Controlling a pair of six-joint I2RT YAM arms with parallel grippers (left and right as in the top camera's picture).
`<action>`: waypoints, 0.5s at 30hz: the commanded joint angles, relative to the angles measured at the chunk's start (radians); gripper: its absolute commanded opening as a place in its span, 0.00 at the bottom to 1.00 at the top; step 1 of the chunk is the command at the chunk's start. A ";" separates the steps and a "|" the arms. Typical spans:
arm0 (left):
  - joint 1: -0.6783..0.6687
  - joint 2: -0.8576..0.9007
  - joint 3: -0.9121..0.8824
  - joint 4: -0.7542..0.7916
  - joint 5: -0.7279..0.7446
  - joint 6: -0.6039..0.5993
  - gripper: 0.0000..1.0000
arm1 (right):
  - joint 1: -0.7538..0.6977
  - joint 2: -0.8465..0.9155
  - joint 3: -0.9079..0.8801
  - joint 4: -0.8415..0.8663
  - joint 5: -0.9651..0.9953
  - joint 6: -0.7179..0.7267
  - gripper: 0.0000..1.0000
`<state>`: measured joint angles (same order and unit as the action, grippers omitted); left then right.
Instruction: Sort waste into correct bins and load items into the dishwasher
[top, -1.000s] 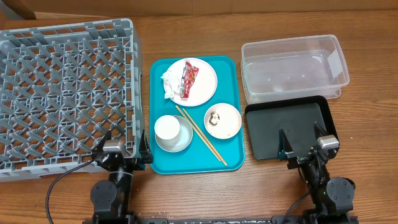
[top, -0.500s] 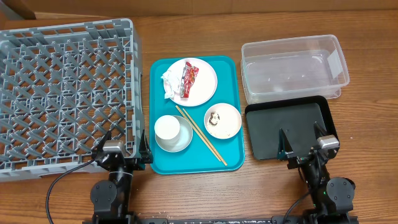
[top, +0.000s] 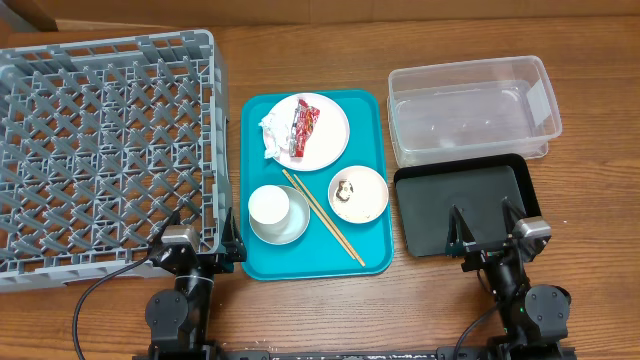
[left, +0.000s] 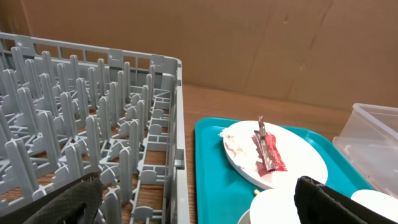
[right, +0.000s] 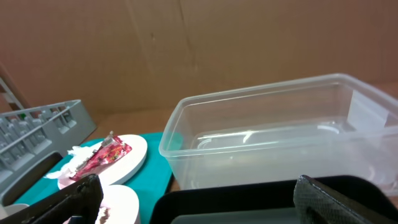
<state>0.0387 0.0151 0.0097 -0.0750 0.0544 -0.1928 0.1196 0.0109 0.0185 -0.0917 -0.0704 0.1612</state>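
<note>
On the teal tray (top: 372, 245), a white plate (top: 326, 150) holds a crumpled napkin (top: 272, 136) and a red wrapper (top: 303, 128). A pinkish bowl (top: 370, 198) contains a brown scrap (top: 346, 189). A white cup (top: 269, 206) sits in the grey bowl (top: 292, 230), with chopsticks (top: 323, 216) lying beside it. The grey dish rack (top: 100, 150) fills the left side. At the right are the clear tub (top: 470, 68) and the black tray (top: 470, 200). My left gripper (top: 203, 233) is open near the rack's front corner. My right gripper (top: 485, 226) stands open over the black tray's near edge. Both are empty.
The rack's wall (left: 177, 149) stands just left of the teal tray in the left wrist view. A brown cardboard wall (right: 186, 50) closes off the far side. Bare wooden table (top: 300, 310) runs along the front between the two arm bases.
</note>
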 joint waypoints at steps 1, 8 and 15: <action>-0.006 -0.010 0.002 -0.012 -0.004 -0.024 1.00 | 0.006 -0.008 0.018 -0.029 0.010 0.054 1.00; -0.006 0.014 0.182 -0.291 -0.014 0.070 1.00 | 0.006 0.042 0.203 -0.226 0.013 0.080 1.00; -0.006 0.249 0.430 -0.489 -0.013 0.092 1.00 | 0.006 0.277 0.436 -0.327 -0.057 0.113 1.00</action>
<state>0.0387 0.1741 0.3466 -0.5301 0.0475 -0.1310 0.1196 0.2047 0.3637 -0.4038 -0.0895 0.2523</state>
